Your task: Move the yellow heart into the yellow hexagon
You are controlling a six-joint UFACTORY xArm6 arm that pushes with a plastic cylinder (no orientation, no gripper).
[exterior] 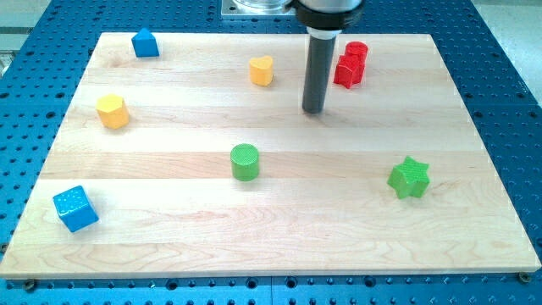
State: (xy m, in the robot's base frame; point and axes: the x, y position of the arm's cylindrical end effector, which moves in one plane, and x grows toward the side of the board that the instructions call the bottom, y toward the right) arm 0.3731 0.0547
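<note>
Yellow heart (262,70) sits near the wooden board's (271,237) top centre, well apart from the yellow hexagon (112,111) at the view's left, bare wood between them. My tip (313,110), a plain rod, stands right of the heart, beside the red blocks (351,65).

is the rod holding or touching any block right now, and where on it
Nothing is held. My tip rests on bare board, apart from every block: the yellow heart lies toward the view's upper left of it, the red block to its upper right.
</note>
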